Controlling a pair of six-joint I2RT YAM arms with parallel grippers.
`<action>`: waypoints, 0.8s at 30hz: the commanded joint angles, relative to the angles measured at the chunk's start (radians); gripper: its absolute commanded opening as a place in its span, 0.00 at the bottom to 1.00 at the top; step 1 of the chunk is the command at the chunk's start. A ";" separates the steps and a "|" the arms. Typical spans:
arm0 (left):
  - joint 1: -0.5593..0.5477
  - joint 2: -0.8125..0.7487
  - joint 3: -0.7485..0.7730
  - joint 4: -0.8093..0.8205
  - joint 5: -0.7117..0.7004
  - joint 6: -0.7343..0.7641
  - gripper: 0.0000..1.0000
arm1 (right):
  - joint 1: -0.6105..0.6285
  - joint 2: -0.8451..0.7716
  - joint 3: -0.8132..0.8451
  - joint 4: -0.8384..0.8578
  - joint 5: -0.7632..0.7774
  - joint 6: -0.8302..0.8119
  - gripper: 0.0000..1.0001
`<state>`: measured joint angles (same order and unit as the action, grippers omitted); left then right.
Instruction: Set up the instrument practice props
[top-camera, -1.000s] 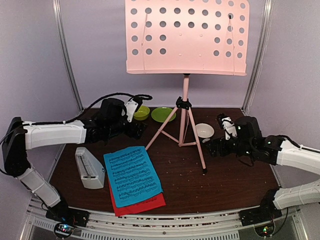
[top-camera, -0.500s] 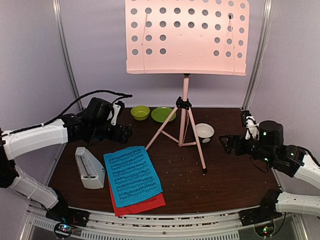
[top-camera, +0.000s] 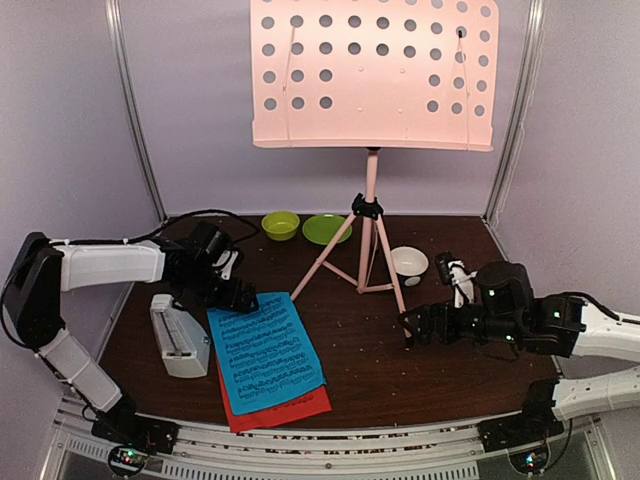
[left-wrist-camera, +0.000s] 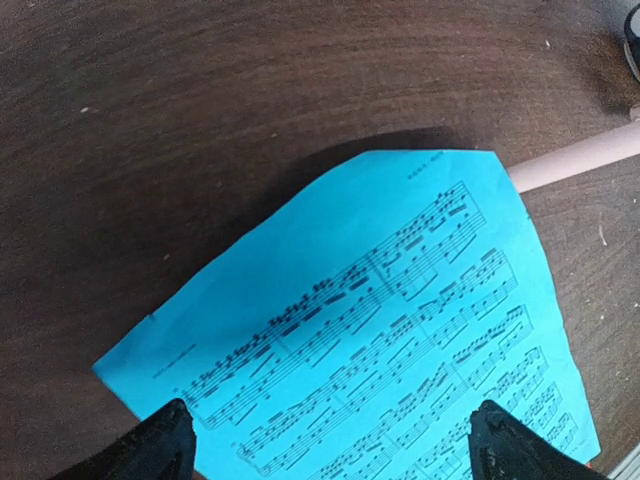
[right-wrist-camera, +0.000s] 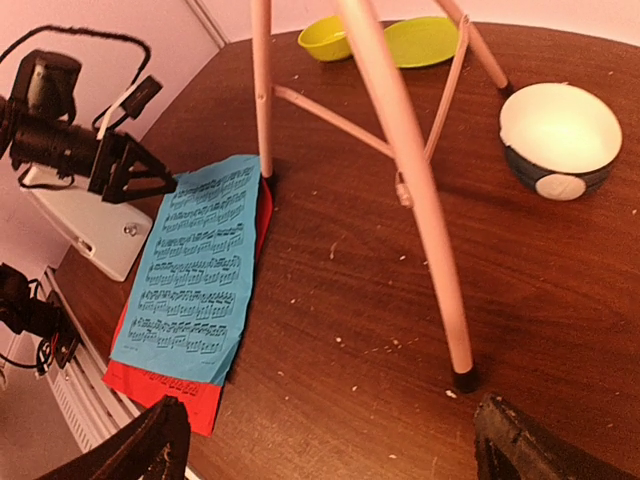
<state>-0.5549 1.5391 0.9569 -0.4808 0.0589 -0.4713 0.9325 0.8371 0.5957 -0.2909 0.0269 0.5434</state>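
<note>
My left gripper (top-camera: 238, 296) is low over the far left corner of the blue page (top-camera: 265, 348). In the left wrist view its two fingers (left-wrist-camera: 160, 448) are spread wide apart with nothing between them. I cannot tell if they touch the paper.

The blue page lies flat on the brown table (top-camera: 450, 380), on top of the red page (top-camera: 290, 410). Mainly the near and left edges of the red one peek out. The white metronome (top-camera: 178, 335) sits just to the left of the pages.

The pink music stand (top-camera: 372, 75) stands upright in the middle of the table on three legs, with its tray full of holes up high. My right gripper (top-camera: 418, 325) is well above the table, to the right of the front leg (top-camera: 395, 290). Its fingers (right-wrist-camera: 150, 445) are wide apart too, and it holds nothing.

A green bowl (top-camera: 281, 224) and a green plate (top-camera: 326, 229) sit side by side at the back. A small white bowl (top-camera: 409, 262) sits to the right of the stand's legs.
</note>
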 joint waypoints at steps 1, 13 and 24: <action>0.014 0.107 0.116 0.039 0.107 0.067 0.98 | 0.066 0.068 0.013 0.046 0.037 0.040 1.00; 0.148 0.285 0.262 0.099 0.433 0.234 0.98 | 0.156 0.166 0.027 0.119 0.063 0.107 0.99; 0.150 0.435 0.338 0.013 0.652 0.389 0.83 | 0.191 0.209 0.067 0.093 0.078 0.116 0.99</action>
<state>-0.4049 1.9400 1.2720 -0.4431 0.5804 -0.1604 1.1130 1.0393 0.6182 -0.1978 0.0727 0.6483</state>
